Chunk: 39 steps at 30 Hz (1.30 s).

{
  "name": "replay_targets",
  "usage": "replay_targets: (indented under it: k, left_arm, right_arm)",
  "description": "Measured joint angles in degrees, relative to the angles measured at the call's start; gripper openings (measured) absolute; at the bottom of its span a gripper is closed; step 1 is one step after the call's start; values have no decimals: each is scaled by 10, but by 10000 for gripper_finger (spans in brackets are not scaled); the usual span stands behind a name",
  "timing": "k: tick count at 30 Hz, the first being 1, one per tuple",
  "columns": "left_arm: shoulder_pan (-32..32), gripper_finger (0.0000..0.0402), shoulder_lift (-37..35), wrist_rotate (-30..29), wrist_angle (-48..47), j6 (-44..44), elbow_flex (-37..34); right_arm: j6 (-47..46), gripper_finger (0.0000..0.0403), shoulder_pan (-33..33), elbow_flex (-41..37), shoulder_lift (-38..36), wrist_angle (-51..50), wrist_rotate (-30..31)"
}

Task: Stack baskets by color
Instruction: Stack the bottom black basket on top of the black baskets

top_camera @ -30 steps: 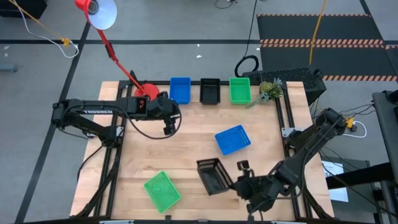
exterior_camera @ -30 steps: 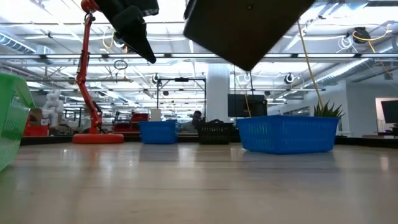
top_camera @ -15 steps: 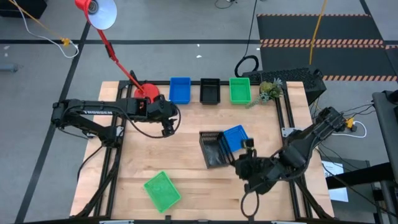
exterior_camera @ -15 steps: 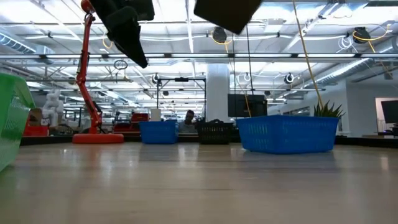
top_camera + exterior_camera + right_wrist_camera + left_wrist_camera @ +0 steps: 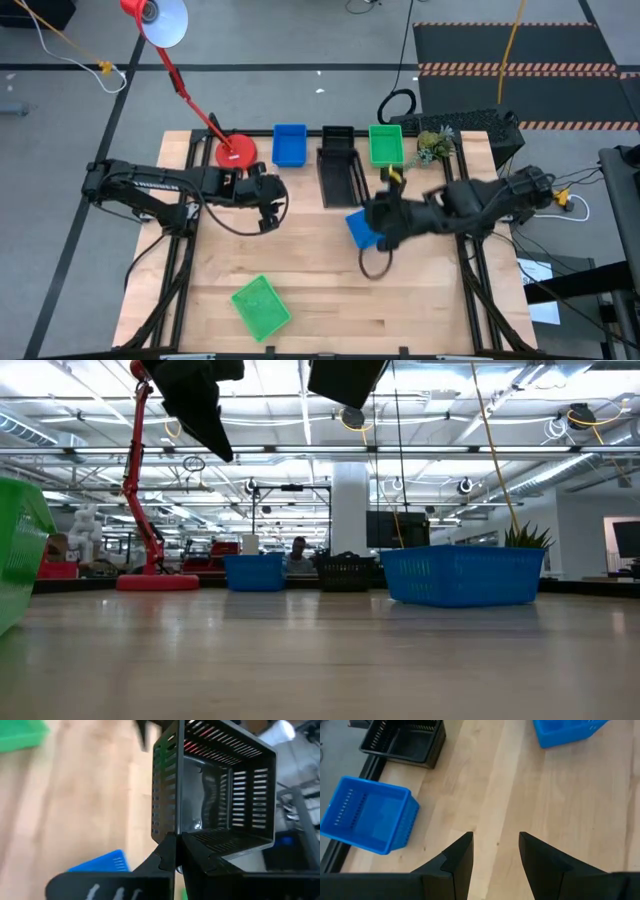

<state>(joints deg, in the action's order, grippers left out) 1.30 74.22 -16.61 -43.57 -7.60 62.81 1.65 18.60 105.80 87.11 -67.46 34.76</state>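
- Since a second ago, the right arm has swung from the near right part of the table up toward the far row, carrying the black basket (image 5: 340, 178) with it; that basket now hangs in the air just in front of the far black basket (image 5: 405, 741).
- The right gripper (image 5: 176, 854) has its fingers pressed together on the rim of the carried black basket, which is tipped so that its slotted walls and bottom face the wrist camera.
- The left gripper (image 5: 492, 851) hovers over the wood in the left half of the table, near the far blue basket (image 5: 289, 144); its fingers are spread apart and hold nothing. It has shifted only slightly.
- Along the far edge stand a blue, a black and a green basket (image 5: 386, 145) side by side.
- A second blue basket (image 5: 359, 229) lies mid-table, partly hidden in the high view under the right arm.
- A second green basket (image 5: 261, 306) lies tilted near the front left of the table (image 5: 320, 300).
- The red lamp base (image 5: 235, 152) sits at the far left corner, just beside the far blue basket.
- In the low view the carried black basket shows only at the top edge.
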Motion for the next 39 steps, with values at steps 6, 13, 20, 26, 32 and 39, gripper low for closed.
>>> replay_targets:
  k: [6, 13, 20, 26, 32, 39]
  left_arm:
    - [14, 159, 0, -1, 3, -4, 0]
    - [15, 159, 0, -1, 7, -5, 0]
    - [15, 159, 0, -1, 8, -1, 0]
    - [15, 159, 0, -1, 8, -1, 0]
    - [15, 159, 0, 0, 7, -1, 0]
    - [15, 159, 0, 0, 6, 2, 0]
  right_arm:
    - [50, 4, -87, 11, 0, -1, 0]
    - [101, 4, -177, 2, 12, 36, -4]
    - [147, 4, -246, -22, 46, 78, -37]
    - [194, 4, -286, -54, 90, 118, -75]
    - [223, 4, -314, -116, 103, 178, -98]
    - [260, 4, -340, -189, 100, 255, -115]
